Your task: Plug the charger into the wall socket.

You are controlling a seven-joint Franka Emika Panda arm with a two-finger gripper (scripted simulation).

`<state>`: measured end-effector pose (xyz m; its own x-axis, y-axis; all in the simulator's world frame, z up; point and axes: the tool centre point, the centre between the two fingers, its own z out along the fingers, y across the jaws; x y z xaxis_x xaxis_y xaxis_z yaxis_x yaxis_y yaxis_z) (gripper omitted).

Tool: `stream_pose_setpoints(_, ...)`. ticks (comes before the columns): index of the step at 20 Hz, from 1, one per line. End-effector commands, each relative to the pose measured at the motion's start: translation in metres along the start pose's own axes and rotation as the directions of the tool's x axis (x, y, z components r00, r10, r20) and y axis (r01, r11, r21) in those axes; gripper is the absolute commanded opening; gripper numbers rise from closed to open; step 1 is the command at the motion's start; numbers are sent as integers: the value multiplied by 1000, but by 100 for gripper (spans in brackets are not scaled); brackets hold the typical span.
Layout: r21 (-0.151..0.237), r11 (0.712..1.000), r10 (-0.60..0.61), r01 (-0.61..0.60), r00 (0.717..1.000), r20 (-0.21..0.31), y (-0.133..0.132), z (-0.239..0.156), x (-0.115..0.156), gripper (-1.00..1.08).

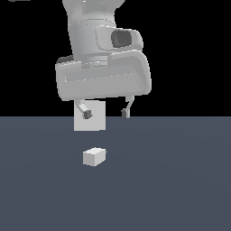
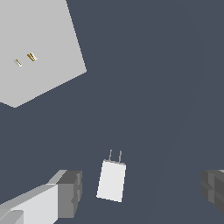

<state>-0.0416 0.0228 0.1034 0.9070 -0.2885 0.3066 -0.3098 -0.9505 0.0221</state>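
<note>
End effector (image 1: 105,113): hanging above the counter with its two fingers spread wide apart and nothing between them; the dark pads (image 1: 86,115) are pointing down.

Charger (image 1: 94,156): lying flat on the counter, below the end effector and not touching it. In the wrist view the charger (image 2: 111,180) is sitting between the two fingertips (image 2: 70,193), closer to one of them, with a clear gap on each side.

Charger prongs (image 2: 115,155): two thin pins are sticking out of one short end, roughly toward the wall socket.

Wall socket (image 1: 90,122): standing upright beyond the charger, well apart from it; one finger is overlapping its upper part in the exterior view. In the wrist view the wall socket (image 2: 39,48) is showing two small slots near its middle, which seem to be brass-coloured, though they are tiny.

Counter (image 1: 180,180): a plain dark blue-grey surface carrying the charger and the wall socket.
</note>
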Motion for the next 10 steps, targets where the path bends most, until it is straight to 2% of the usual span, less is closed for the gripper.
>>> stream_pose_setpoints(1,-4,1000,23,-23,999,-23,-3,4,-4,100)
stream_pose_setpoints(10,-20,995,96,-98,990,-100,-11,17,-16,100)
